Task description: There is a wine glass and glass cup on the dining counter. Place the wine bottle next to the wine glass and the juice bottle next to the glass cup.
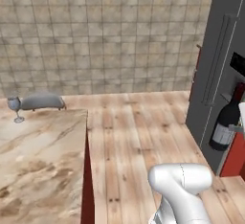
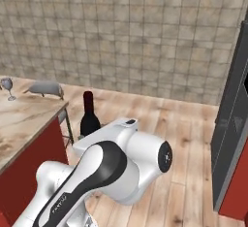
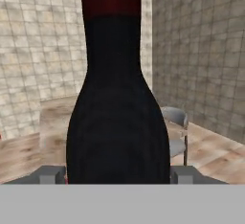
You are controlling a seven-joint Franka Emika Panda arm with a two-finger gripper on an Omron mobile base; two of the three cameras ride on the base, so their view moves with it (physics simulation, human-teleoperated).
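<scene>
My gripper (image 3: 118, 174) is shut on the wine bottle (image 3: 117, 122), a dark bottle with a red-capped neck that stands upright between the two fingers (image 3: 51, 174). The wine bottle (image 1: 225, 122) hangs above the wooden floor at the right edge of the left base view, with its pale label showing. In the right base view the wine bottle (image 2: 89, 117) rises just behind my arm. The wine glass (image 1: 15, 107) stands upright at the far end of the dining counter (image 1: 38, 161), far to the left of the bottle. The glass cup and the juice bottle are out of view.
A grey chair (image 1: 42, 102) sits behind the counter's far end, close to the wine glass (image 2: 7, 88). A tall dark fridge (image 1: 220, 50) stands right beside the bottle. Open wooden floor (image 1: 134, 132) lies between the counter's red side and the fridge.
</scene>
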